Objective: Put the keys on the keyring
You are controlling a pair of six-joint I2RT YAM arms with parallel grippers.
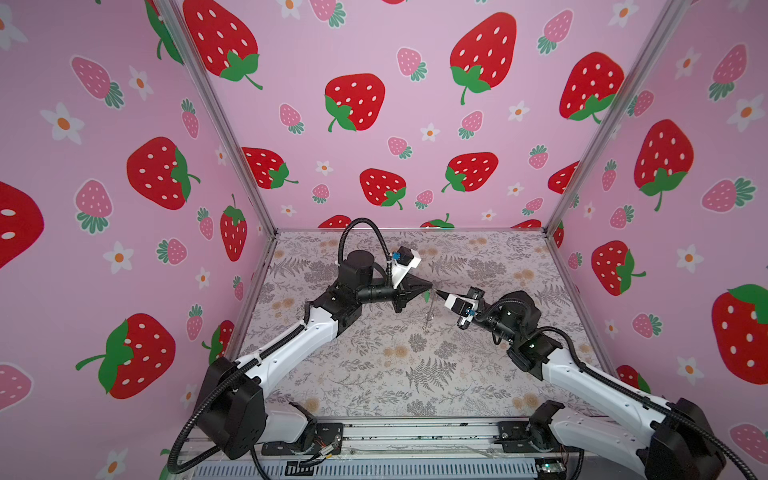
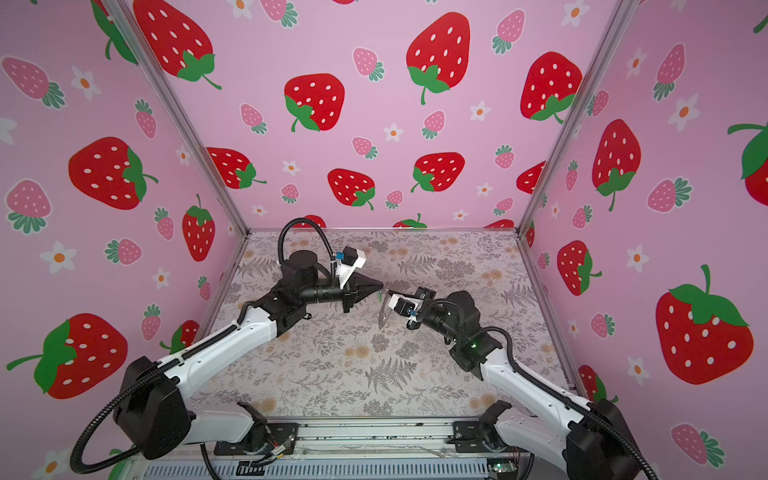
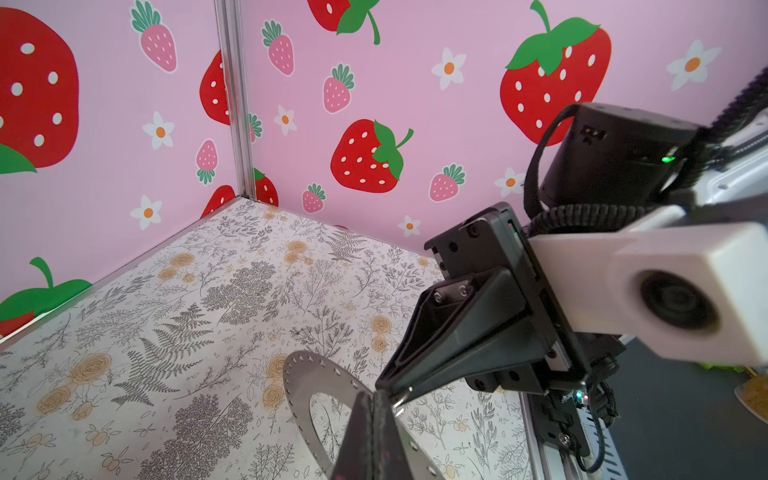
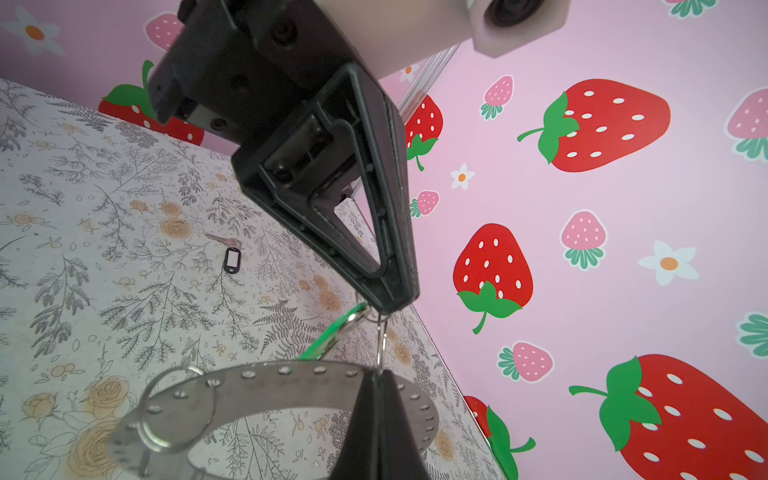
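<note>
Keyring [image 4: 282, 370] clamped in closed right fingers [image 4: 374, 428]; closed left fingers [image 4: 392, 249] pinch green key [image 4: 322, 340] by its loop; thread slowly, ring steady.

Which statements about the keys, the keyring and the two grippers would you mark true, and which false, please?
1. The black-rimmed key lies on the table, apart from both grippers. True.
2. The green key lies flat on the table. False: it hangs by its small ring at the tip of the left gripper, above the keyring.
3. The right gripper holds the keyring by its edge, clear of the table. True.
4. Both grippers stand wide open. False: both are shut.
</note>
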